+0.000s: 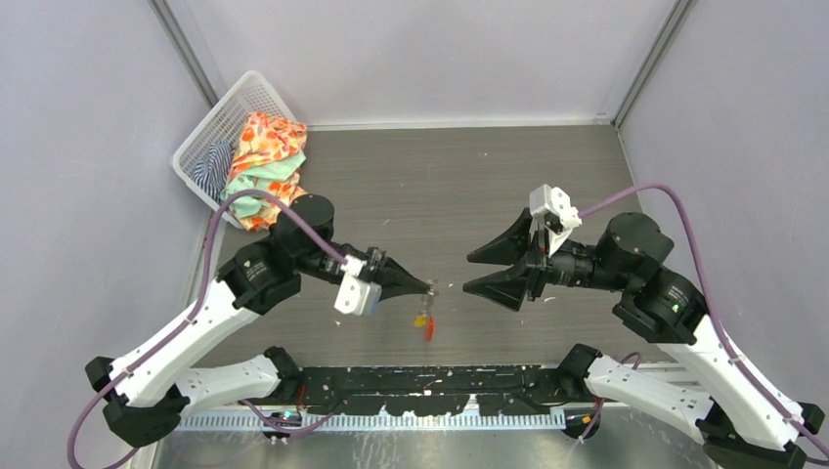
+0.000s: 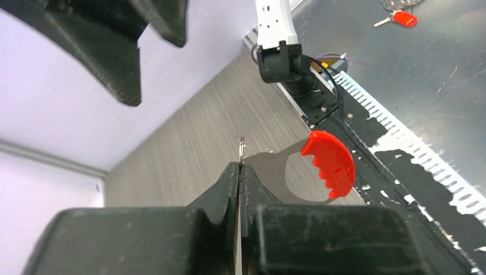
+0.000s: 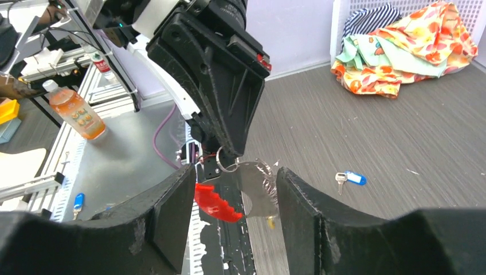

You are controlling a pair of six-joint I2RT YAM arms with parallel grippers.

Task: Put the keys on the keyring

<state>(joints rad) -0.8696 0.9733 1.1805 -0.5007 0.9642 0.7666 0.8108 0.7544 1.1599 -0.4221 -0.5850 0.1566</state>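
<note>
My left gripper (image 1: 430,286) is shut on the keyring's metal ring (image 2: 241,146), held above the table near its front edge. The flat grey plate with the red tag (image 2: 328,162) hangs from it, the red tag (image 1: 428,328) pointing down. A small yellow-headed key (image 1: 420,319) dangles beside the tag, seen as a yellow bit (image 3: 270,223) in the right wrist view. My right gripper (image 1: 471,272) stands open just right of the keyring; the keyring (image 3: 252,183) hangs just beyond its fingertips, not yet between them. The blue-headed key (image 3: 351,178) lies on the table beyond.
A white basket (image 1: 210,132) holding patterned clothes (image 3: 412,40) stands at the back left. A black rail (image 1: 430,379) runs along the near edge. Off the table stand an orange bottle (image 3: 71,109) and another red-tagged key (image 2: 403,18).
</note>
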